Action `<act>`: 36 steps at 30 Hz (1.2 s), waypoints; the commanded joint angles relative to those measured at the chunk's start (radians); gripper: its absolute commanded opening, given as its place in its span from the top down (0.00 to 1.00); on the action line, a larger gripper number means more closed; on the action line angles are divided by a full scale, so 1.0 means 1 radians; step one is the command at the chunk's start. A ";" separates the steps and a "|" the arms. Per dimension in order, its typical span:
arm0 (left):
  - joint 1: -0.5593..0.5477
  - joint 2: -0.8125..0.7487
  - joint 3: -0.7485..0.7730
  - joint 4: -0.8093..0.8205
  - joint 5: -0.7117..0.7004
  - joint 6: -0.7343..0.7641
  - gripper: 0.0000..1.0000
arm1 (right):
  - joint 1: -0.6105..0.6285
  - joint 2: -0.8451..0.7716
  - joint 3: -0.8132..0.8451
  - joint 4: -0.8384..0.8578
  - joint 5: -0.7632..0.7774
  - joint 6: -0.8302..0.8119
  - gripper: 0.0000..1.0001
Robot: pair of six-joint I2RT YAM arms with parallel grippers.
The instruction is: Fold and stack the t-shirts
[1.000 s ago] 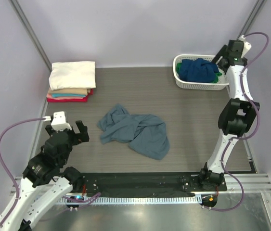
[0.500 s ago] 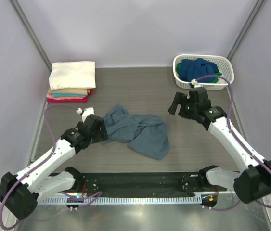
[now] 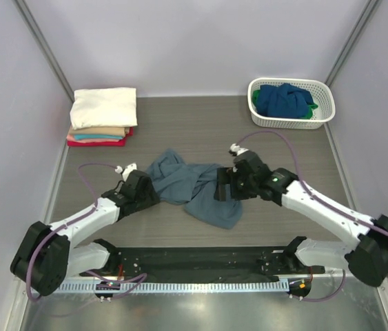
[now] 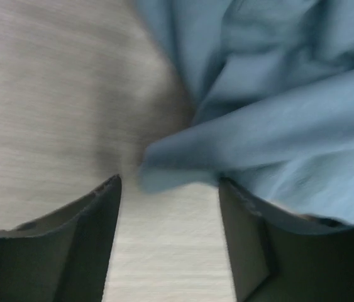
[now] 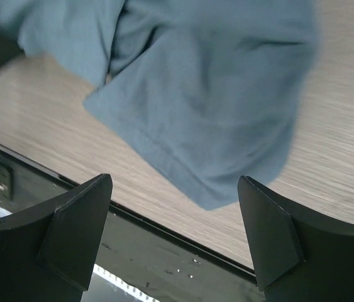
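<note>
A slate grey-blue t-shirt [image 3: 194,189] lies crumpled at the middle of the table. My left gripper [image 3: 147,190] is low at its left edge. In the left wrist view the left gripper [image 4: 170,189] is open, and a corner of the cloth [image 4: 177,171] lies right at its fingertips, with more cloth lying beyond the right finger [image 4: 246,239]. My right gripper [image 3: 222,189] hangs over the shirt's right side. In the right wrist view it [image 5: 173,189] is wide open and empty above the t-shirt's hem [image 5: 214,126]. Folded t-shirts [image 3: 103,114] are stacked at the back left.
A white lattice basket [image 3: 321,110] at the back right holds dark blue [image 3: 284,98] and green cloth. The black strip [image 3: 200,261] at the table's near edge lies just beyond the shirt's hem. Grey walls close in the left, right and back sides.
The left arm came down at the shirt's left edge and its jaws narrowed. The right arm swung down from the basket to the shirt's right side.
</note>
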 commanded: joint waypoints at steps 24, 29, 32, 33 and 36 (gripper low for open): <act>0.065 -0.257 -0.009 0.017 -0.020 0.057 1.00 | 0.414 0.821 0.487 -0.080 0.410 0.015 0.60; 0.068 -0.272 0.034 -0.035 -0.014 0.050 1.00 | 0.413 0.739 0.510 -0.150 0.523 0.020 0.99; 0.070 -0.294 0.134 -0.141 -0.042 0.068 1.00 | 0.373 0.583 0.542 -0.276 0.651 0.031 0.99; 0.071 -0.307 0.164 -0.173 -0.054 0.089 1.00 | 0.344 0.462 0.529 -0.313 0.659 0.038 0.99; 0.079 -0.320 0.296 -0.272 -0.095 0.126 1.00 | 0.119 0.258 0.399 -0.313 0.605 0.028 0.99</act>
